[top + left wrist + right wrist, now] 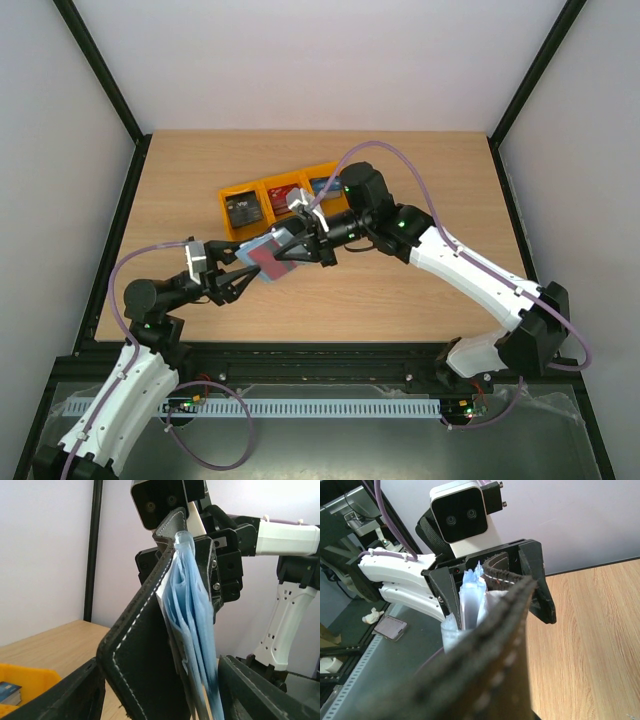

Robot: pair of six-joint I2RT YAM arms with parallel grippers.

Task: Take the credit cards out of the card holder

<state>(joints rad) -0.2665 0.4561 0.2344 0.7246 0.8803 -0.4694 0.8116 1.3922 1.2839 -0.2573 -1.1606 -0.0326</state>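
Card holder (pixel 262 246) hangs above the table's (pixel 420 290) middle, clenched at its 2 o'clock end by the right hand (pixel 292 250). The left hand (pixel 246 271), at 8 o'clock, straddles it released. Extraction seems under way: next, that hand must pinch any card hidden in the pockets and draw it out.

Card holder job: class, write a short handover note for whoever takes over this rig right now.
Right gripper: shut on the card holder, held above the table.
Left gripper: open, jaws astride its other end.
Yellow bins hold a dark card, a red card and a blue card.
To do: check the blue pockets; a reddish patch in the top view may be another card.
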